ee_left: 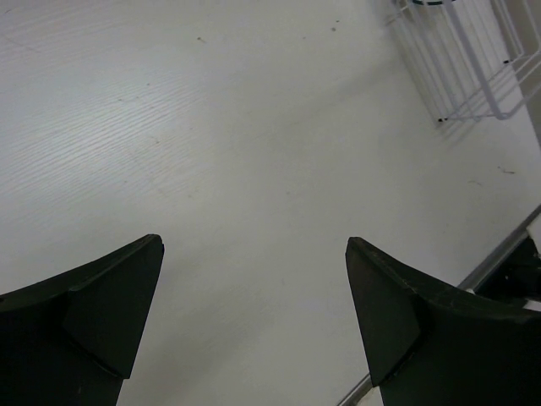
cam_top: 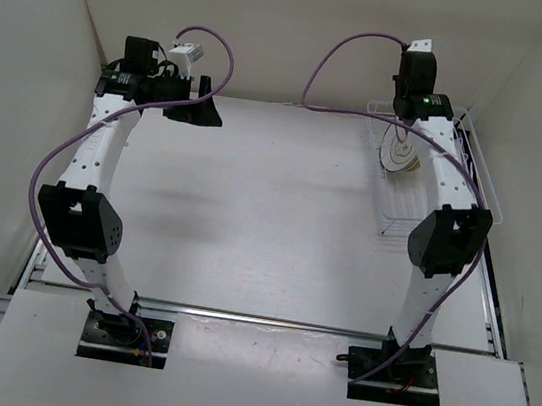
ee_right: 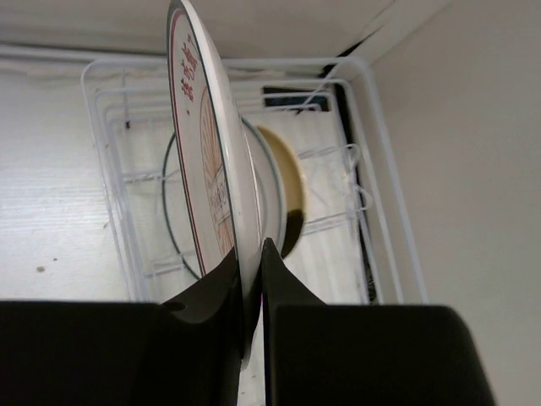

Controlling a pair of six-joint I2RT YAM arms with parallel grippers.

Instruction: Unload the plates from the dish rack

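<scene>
- Two grippers are in view, and only one of them holds anything.
- The right gripper [ee_right: 252, 258] is clamped on the rim of the white plate [ee_right: 203, 144], with one finger pressed against each face.
- This plate stands on edge and runs straight ahead from the gripper. We see it almost edge-on.
- The face on the gripper's left carries red marks and orange rays, and the rim is dark.
- We cannot tell whether the far edge of the plate touches the wires.
- The dish rack [ee_right: 334, 245] lies below and ahead of the right gripper, its white bars framing the held plate on both sides.
- The cream-tan plate [ee_right: 287, 178] stands upright in the rack, just beyond the held plate and slightly to the gripper's right. It has a dark blotch low on its edge.
- A thin grey ring shows between the two plates, and we cannot tell what it belongs to.
- The left gripper [ee_left: 254, 245] is spread wide with nothing between its fingers.
- Bare white counter [ee_left: 211, 127] lies beneath and ahead of it. A corner of the rack sits well apart, ahead and to this gripper's right.
</scene>
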